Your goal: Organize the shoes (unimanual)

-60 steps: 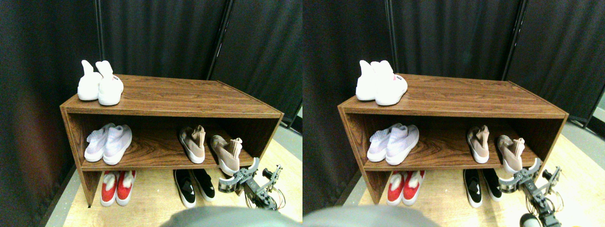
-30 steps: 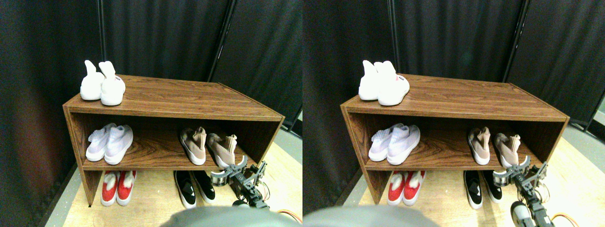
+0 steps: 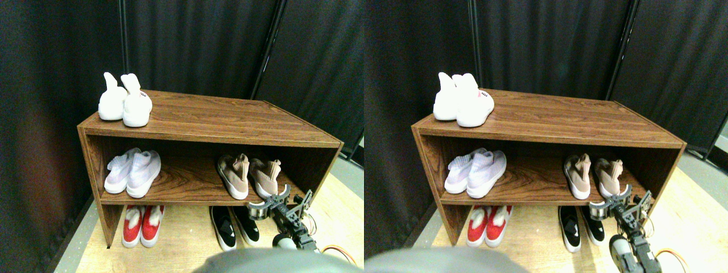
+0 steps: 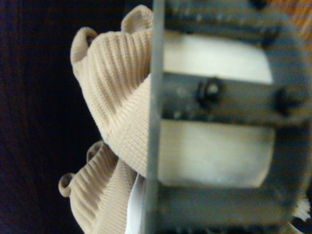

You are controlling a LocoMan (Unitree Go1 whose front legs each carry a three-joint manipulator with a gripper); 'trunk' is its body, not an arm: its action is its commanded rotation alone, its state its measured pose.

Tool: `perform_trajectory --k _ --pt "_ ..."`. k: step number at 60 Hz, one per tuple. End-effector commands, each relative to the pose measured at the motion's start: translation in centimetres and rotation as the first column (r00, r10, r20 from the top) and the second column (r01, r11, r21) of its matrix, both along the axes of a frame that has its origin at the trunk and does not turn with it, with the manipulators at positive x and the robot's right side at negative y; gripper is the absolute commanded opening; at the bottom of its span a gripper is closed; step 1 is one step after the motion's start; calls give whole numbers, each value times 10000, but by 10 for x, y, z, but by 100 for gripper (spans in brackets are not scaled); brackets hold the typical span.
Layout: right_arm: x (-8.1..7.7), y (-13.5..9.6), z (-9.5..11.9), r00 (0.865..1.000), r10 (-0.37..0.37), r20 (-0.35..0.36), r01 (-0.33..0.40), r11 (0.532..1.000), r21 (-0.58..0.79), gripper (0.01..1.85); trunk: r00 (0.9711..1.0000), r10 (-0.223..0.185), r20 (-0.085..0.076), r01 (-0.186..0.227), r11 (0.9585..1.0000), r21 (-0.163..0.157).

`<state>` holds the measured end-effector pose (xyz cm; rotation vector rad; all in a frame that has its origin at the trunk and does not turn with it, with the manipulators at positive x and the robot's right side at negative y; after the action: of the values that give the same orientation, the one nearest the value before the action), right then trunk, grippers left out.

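The shoes, a beige knit pair with white soles, stand side by side on the right of the rack's middle shelf (image 3: pixel 187 190): the left shoe (image 3: pixel 234 175) and the right shoe (image 3: pixel 266 177), heels toward me. My right gripper (image 3: pixel 287 202) sits at the shelf's front edge, right against the right shoe's heel, its jaws apart and holding nothing. In the wrist view the ribbed collar of the right shoe (image 4: pixel 119 97) lies close beyond the dark jaw frame, its white sole (image 4: pixel 214 151) shows through the frame, and the other shoe's collar (image 4: pixel 92 195) lies beside it.
A lilac-white pair (image 3: pixel 132 172) occupies the shelf's left. A white high-collared pair (image 3: pixel 124 102) stands on the rack's top. On the floor under the shelf are a red pair (image 3: pixel 141 224) and a black pair (image 3: pixel 233 223). The rack's right side panel (image 3: pixel 325 170) is close to the gripper.
The right beige shoe has slid deeper onto the shelf. My gripper has moved left and in toward the shelf edge.
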<state>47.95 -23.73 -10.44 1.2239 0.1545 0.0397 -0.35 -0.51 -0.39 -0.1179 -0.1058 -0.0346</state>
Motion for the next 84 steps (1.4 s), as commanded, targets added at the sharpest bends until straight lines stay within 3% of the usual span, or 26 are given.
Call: perform_trajectory --k 1,22,35,38,40,44,46,49,51,54,63,76,78,84 --pt "3 0 3 9997 -61 257 60 10000 44 142 9998 61 -197 -66 9997 -245" --pt "-14 -4 8 9989 -1 462 7 9999 -122 148 9998 -7 -219 4 9999 -132" --pt "-57 -13 36 9897 189 1416 -126 9989 -446 139 9997 -120 -206 117 9999 -114" --pt "-63 -18 44 9807 227 1942 -94 9975 -694 115 9997 -140 -211 138 9999 -99" --pt "-64 -19 45 9793 222 2012 -78 9974 -722 108 9997 -140 -211 138 9999 -99" --pt "-71 -29 57 9649 -458 2585 749 9918 -1038 47 9997 -176 -193 175 9998 -67" --pt "-71 -30 58 9616 -494 2701 851 9889 -1221 40 9996 -189 -192 188 9998 -70" --pt "-73 -38 65 9486 -600 3108 1188 9776 -1737 10 9997 -190 -184 189 9998 -62" --pt "-73 -41 67 9446 -705 3206 1336 9747 -1794 6 9996 -198 -198 197 9998 -42" --pt "-74 -51 72 9272 -814 3657 1597 9688 -1893 6 9996 -201 -203 201 9998 -27" --pt "-70 -72 81 9089 -851 4083 1720 9683 -1812 6 9996 -233 -165 233 9997 -9" --pt "-48 -83 83 9108 -1091 3982 1841 9706 -1551 6 9997 -212 -158 212 9998 -9" --pt "-43 -83 82 9044 -1349 4049 2106 9662 -1486 6 9997 -206 -149 205 9998 -18" --pt "-27 -85 75 9201 -1627 3563 2235 9651 -1364 6 9997 -208 -149 208 9998 -17"
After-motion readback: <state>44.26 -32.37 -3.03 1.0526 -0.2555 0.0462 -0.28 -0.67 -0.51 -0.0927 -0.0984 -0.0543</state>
